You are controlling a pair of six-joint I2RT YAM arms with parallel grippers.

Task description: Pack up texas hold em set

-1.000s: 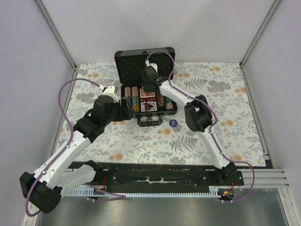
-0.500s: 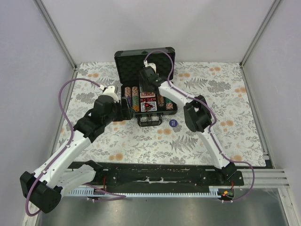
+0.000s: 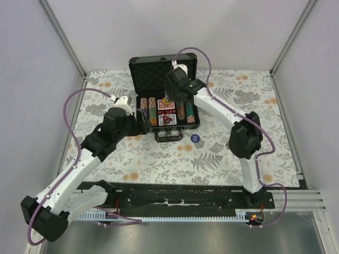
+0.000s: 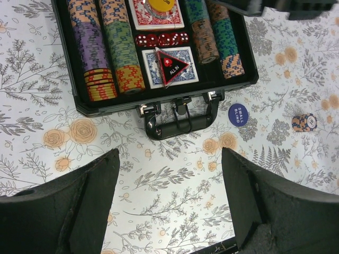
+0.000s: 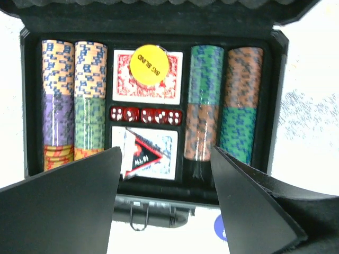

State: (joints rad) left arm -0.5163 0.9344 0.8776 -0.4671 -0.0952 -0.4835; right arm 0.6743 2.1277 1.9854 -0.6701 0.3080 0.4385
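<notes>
Left gripper [image 4: 169, 159] hovers over the floral table [image 4: 47, 106] near the case's front-left, jaws wide, nothing in them. Blue SMALL BLIND button [image 4: 238, 115] lies on the table just right of the handle [image 4: 177, 124]. A small stack of orange-and-blue chips [image 4: 304, 122] sits loose further right. Briefcase [image 3: 151, 74] is mid-table, open, lid upright at the back. Inside it, chip rows [image 5: 58, 100] fill two columns on each side. In the centre, front to back:
- blue deck [image 4: 186, 76] with a triangular ALL IN marker [image 4: 172, 64] on it
- row of red dice [image 5: 145, 115]
- red deck [image 5: 124, 84] with a yellow button [image 5: 149, 64] on top

Right gripper [image 5: 165, 153] hangs above the case's centre, fingers spread, empty.
</notes>
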